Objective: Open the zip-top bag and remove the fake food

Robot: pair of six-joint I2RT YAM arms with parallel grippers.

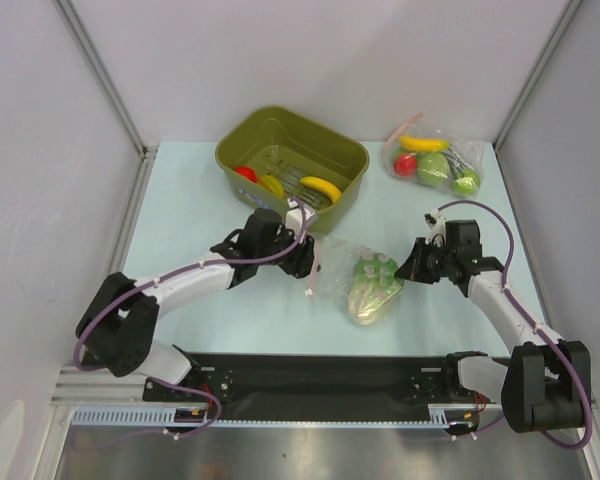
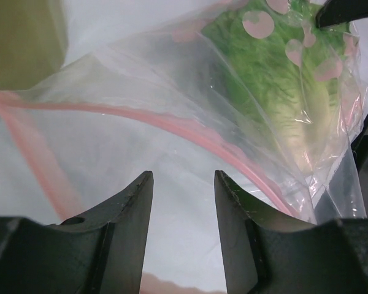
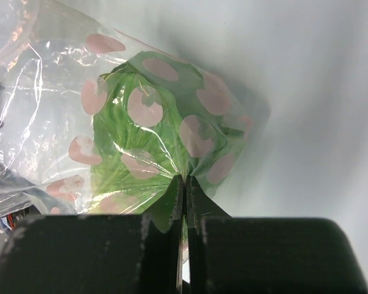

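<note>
1. The bag lies on the surface just in front of the bin, on the side nearer the arms. Its pink zip strip faces my left arm.
2. Only the cabbage shows inside the bag. The mouth looks parted, though through crinkled film I can't be sure.
3. The left jaws stand half open at the mouth with nothing between them. The right jaws are closed tight on the bag's far corner, the end away from the zip.
4. Risk: if the left jaws close on both lips together, they would pinch the mouth shut and trap the cabbage.
5. Risk: the right pinch is on thin film. A hard pull could make it slip, or drag the whole bag away from the bin with the cabbage inside.
6. The bin holds a red fruit and two bananas.
7. Right of the bin sits a second bag with a banana, a red fruit and green fruits. It is not mine to touch.
</note>
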